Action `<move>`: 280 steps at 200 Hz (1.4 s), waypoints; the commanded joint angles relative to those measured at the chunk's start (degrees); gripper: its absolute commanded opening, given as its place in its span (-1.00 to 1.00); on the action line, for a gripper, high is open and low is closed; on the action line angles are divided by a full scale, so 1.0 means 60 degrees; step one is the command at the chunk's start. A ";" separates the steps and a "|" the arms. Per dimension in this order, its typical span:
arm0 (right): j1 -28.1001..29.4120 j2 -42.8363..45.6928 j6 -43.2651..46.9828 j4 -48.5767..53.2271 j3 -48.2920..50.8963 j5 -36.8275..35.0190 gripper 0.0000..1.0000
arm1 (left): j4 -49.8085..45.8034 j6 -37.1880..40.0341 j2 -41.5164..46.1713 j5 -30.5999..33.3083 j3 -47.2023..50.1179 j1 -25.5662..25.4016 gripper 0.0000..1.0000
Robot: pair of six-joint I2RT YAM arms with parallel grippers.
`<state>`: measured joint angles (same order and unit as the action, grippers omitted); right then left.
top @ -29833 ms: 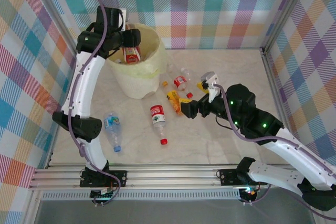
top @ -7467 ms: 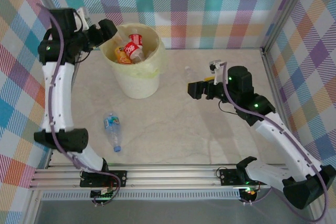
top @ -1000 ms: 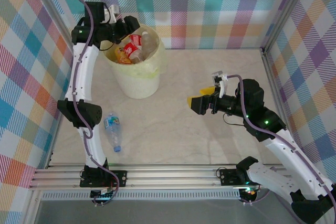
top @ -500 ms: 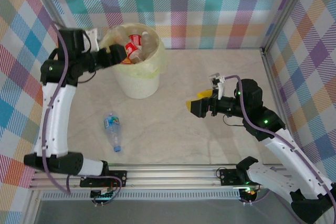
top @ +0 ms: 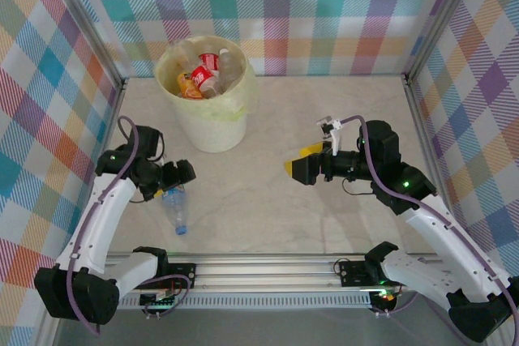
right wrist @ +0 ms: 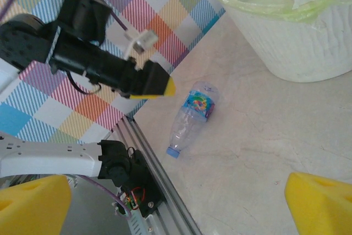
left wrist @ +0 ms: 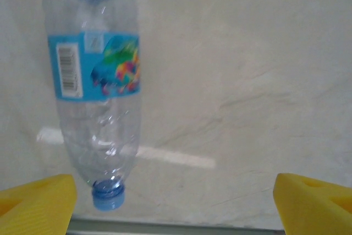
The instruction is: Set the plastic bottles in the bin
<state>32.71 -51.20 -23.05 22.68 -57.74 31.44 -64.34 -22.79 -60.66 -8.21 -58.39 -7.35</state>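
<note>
The left end effector (top: 177, 180) hangs wide open over 1 clear blue-labelled bottle (top: 175, 208) lying on the counter (top: 268, 216) at 7 o'clock from the bin (top: 212, 131), while the right end effector (top: 295, 167), also wide and empty, sits at 4 o'clock

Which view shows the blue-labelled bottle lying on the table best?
Left wrist: the blue-labelled bottle fills much of the frame, with its label, barcode and blue cap plain to see. Top external shows the bottle small, at the near left; right wrist shows it whole but distant.
</note>
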 commanded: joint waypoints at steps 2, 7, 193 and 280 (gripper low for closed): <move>0.0071 -0.0090 0.0099 -0.0123 -0.0018 0.0296 0.99 | 0.0193 -0.0609 0.0246 0.0826 0.0700 -0.0122 0.84; 0.0070 -0.0102 0.0092 -0.0133 -0.0002 0.0297 1.00 | 0.0246 -0.0677 0.0193 0.0934 0.0841 -0.0122 0.82; 0.0111 -0.0165 -0.0054 -0.0440 0.0438 0.0213 0.99 | 0.3920 -0.1734 -0.2455 0.1855 0.2557 -0.0316 0.81; 0.0130 -0.0157 -0.0114 -0.0438 0.0526 0.0082 0.99 | 0.4775 -0.1969 -0.3140 0.1233 0.2260 0.0008 0.47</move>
<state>33.08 -52.36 -23.31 21.89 -55.13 31.97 -37.26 -33.80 -79.24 0.47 -43.38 -8.36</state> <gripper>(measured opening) 0.996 0.754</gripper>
